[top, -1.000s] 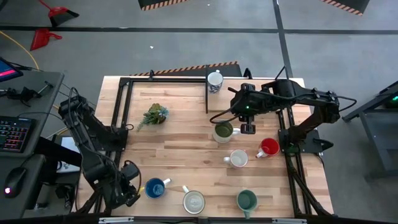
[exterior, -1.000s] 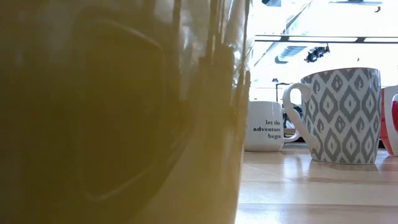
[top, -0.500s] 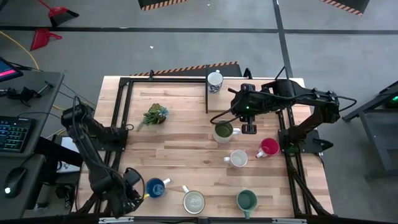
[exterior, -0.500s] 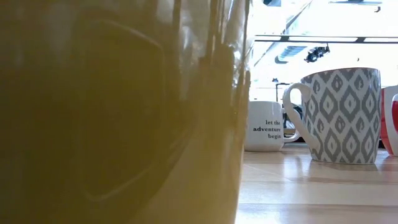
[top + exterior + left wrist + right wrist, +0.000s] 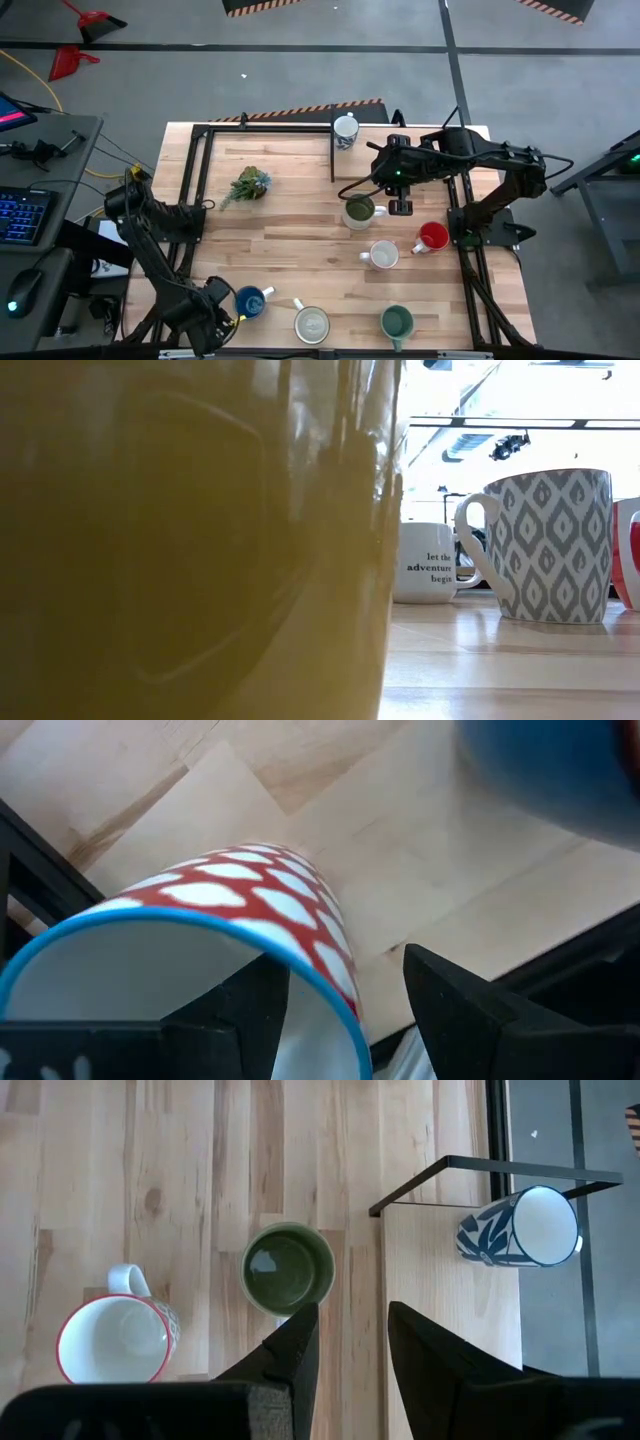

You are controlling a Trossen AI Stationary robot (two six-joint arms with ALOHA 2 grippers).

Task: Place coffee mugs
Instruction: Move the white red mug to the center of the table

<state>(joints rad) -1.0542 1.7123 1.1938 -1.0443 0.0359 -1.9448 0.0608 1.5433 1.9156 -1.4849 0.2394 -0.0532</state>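
My left gripper (image 5: 216,308) is at the table's near left corner, beside the blue mug (image 5: 248,300). It is partly open over a red-and-white patterned mug with a blue rim (image 5: 262,892), which the gripper hides in the high view. My right gripper (image 5: 400,206) is open and empty, hovering just right of the olive green mug (image 5: 358,211), which also shows in the right wrist view (image 5: 288,1268). A red mug (image 5: 432,237), a grey-patterned mug (image 5: 383,255), a white mug (image 5: 312,324) and a teal mug (image 5: 396,321) stand upright on the table. My left gripper is about to grasp the patterned mug by its wall at the rim (image 5: 340,1005), one finger (image 5: 245,1015) inside the mouth and the other finger (image 5: 470,1010) outside. The mug stands upright with its mouth toward the wrist camera.
A blue-and-white mug (image 5: 345,130) stands upright at the far edge by a black frame (image 5: 470,1170). A plant sprig (image 5: 248,185) lies at the far left. Black rails run along the table's left and right sides. A yellowish mug (image 5: 200,540) fills the low view's left.
My left arm has shifted a little toward the table's right and near edge, bringing its gripper closer to the blue mug.
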